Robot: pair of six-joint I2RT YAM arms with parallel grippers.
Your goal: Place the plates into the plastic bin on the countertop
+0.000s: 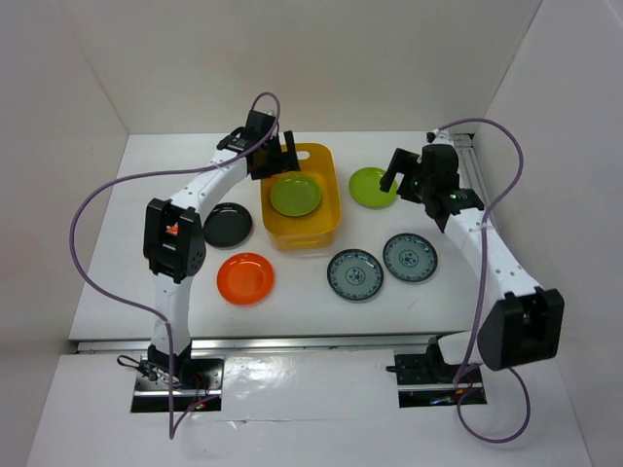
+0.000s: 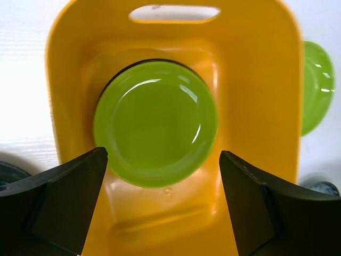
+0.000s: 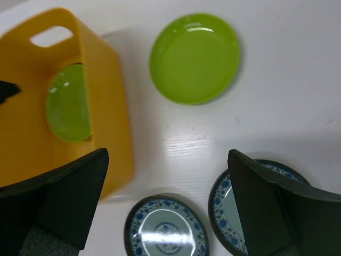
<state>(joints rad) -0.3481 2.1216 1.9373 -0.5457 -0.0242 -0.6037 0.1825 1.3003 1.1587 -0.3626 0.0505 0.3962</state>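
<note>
A: Top external first. Where do things stand w/ the plates?
B: Plastic bin (image 1: 332, 199) sits mid-table, toward the far side. One lime plate (image 1: 295, 195) lies flat inside it. Left wrist view shows a dark rim (image 2: 152, 62) peeking out under it, prob. a black plate; can't tell what else is below.
A: And out on the countertop (image 1: 311, 316)?
B: Six left. Black plate (image 1: 228, 226) just left of the bin, orange plate (image 1: 245, 278) nearer and left, another orange one at the far left partly hidden under the left arm, 2 patterned plates (image 1: 354, 274) side by side near-right of the bin, and a 2nd lime plate (image 1: 373, 187) just right of the bin, apart from its wall.
A: Grippers?
B: Left gripper (image 2: 163, 154) hangs over the bin, jaws spread wide, nothing btwn them; the lime plate in the bin isn't held. Right gripper (image 3: 168, 154) is also wide open & empty, over the bare patch btwn the 2nd lime plate and the patterned pair.
A: So which step?
B: I'd say at least two plates are in and the next pick is up. Right arm is closest to the 2nd lime plate, so that's the likely target.
A: What does it need?
B: Plate's shallow and flat on the table, so prob. come down at the rim, one finger inside, one outside, pinch, lift, carry left over the bin wall. Left arm should clear the bin first, else they crowd.
</note>
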